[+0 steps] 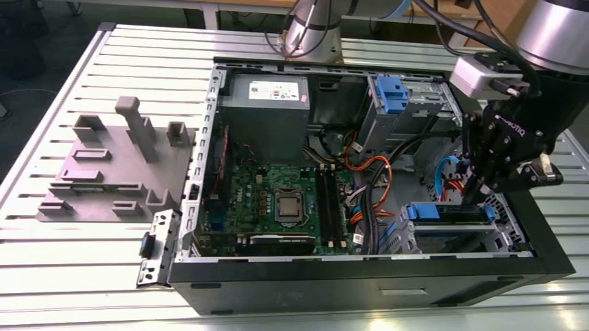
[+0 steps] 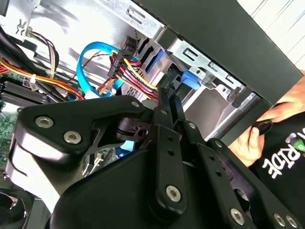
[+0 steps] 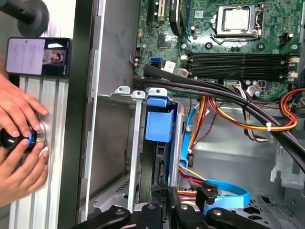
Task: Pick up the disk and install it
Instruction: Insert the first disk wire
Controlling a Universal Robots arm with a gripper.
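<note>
Slatted metal table (image 1: 65, 276) carries open computer case (image 1: 368, 289) (side panel off), grey fixture (image 1: 101, 172) beside.

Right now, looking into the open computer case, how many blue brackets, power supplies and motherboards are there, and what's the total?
Blue brackets: 2
Power supply: 1
Motherboard: 1
Total: 4

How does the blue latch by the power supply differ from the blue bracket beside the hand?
The blue latch tops a silver cage, far from the hand; the blue bracket sits right beside it. The bracket edges a dark disk; the latch shows none. Both are blue plastic.
</note>
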